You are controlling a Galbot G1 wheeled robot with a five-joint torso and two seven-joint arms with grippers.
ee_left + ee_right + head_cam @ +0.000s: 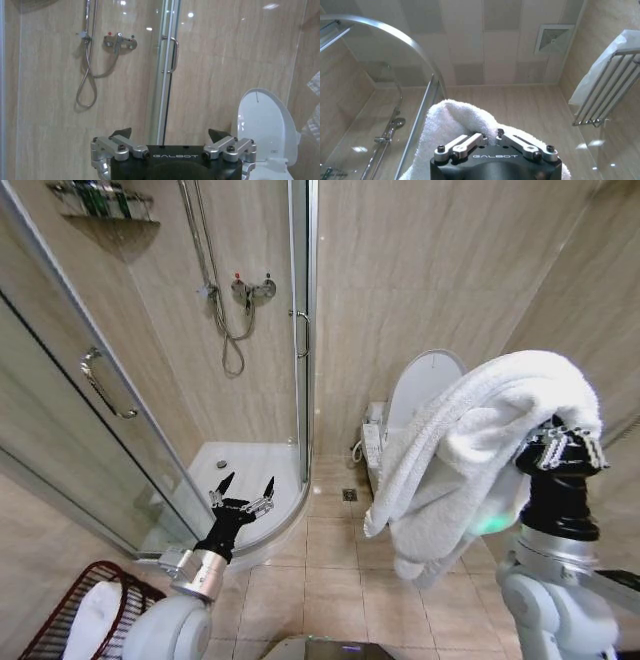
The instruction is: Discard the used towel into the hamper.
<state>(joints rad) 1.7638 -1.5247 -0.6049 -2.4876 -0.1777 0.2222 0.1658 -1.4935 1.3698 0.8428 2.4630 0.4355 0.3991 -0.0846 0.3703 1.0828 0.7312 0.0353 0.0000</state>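
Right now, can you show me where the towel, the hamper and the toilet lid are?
towel [470,435]: head view, on the thick fold draped over the right arm.
hamper [60,605]: head view, on its dark red wire rim, lower left.
toilet lid [425,380]: head view, on the raised white lid.

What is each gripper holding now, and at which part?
The right gripper holds the white towel at a bunched fold in its middle, both ends hanging down. The left gripper holds nothing; its jaws are open.
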